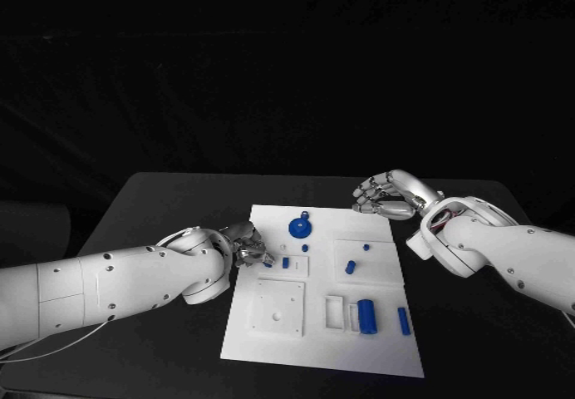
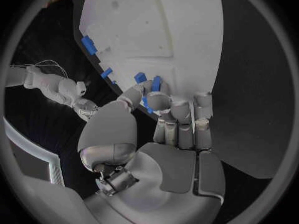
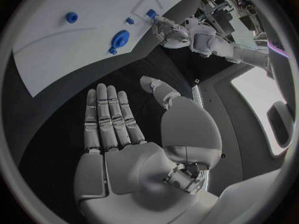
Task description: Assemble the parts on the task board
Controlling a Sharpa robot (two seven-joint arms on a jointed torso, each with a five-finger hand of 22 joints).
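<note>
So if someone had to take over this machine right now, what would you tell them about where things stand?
Left hand: at the task board's left edge, fingers closed on a small blue part.
Right hand: open, holding nothing, hovering off the board's far right corner.
On the board: a round blue part near the far edge, a blue cylinder and a slim blue piece near the front right.
Done: cannot tell which parts are seated.
Left: place the held part, then the others.

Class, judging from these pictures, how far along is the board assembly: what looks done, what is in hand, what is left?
Done: hard to tell; a round blue part sits on the task board. In hand: the left hand touches a small blue piece at the board's edge; the right hand holds nothing. Left: two blue cylinders lie loose.
</note>
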